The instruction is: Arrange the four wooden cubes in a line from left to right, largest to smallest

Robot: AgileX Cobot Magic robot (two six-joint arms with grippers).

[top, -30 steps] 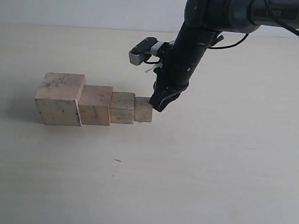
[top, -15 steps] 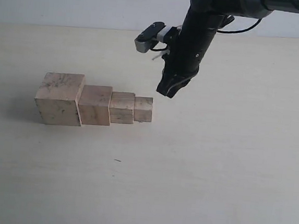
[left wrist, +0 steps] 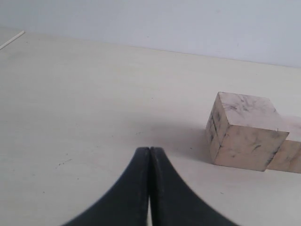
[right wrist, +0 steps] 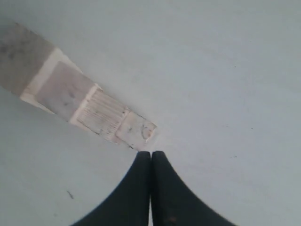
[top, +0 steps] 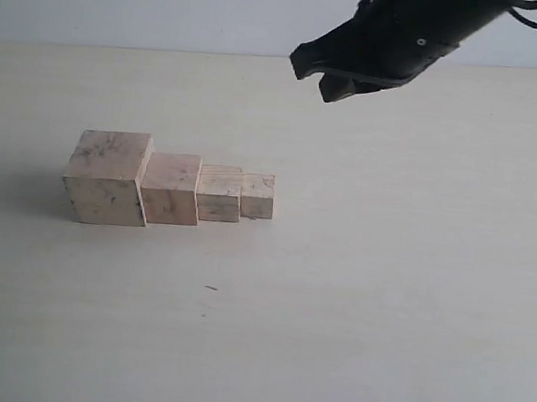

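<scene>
Four pale wooden cubes stand touching in a row on the table, sizes stepping down from left to right: the largest cube [top: 107, 177] with dark scribbles, the second cube [top: 172, 189], the third cube [top: 219, 194] and the smallest cube [top: 258, 195]. My right gripper [top: 312, 76] hangs high above and to the right of the row, shut and holding nothing; from its wrist the row [right wrist: 89, 106] runs from the upper left toward the shut tips [right wrist: 151, 153]. My left gripper [left wrist: 149, 149] is shut and empty, high over the table, with the largest cube [left wrist: 244, 132] off to one side.
The pale tabletop [top: 382, 296] stretches bare around the row. A light wall [top: 126, 0] bounds the far edge. A small dark speck [top: 211, 288] lies in front of the cubes.
My right gripper has lifted away from the smallest cube, rising up and right and tilting over. The four cubes have stayed in place.
</scene>
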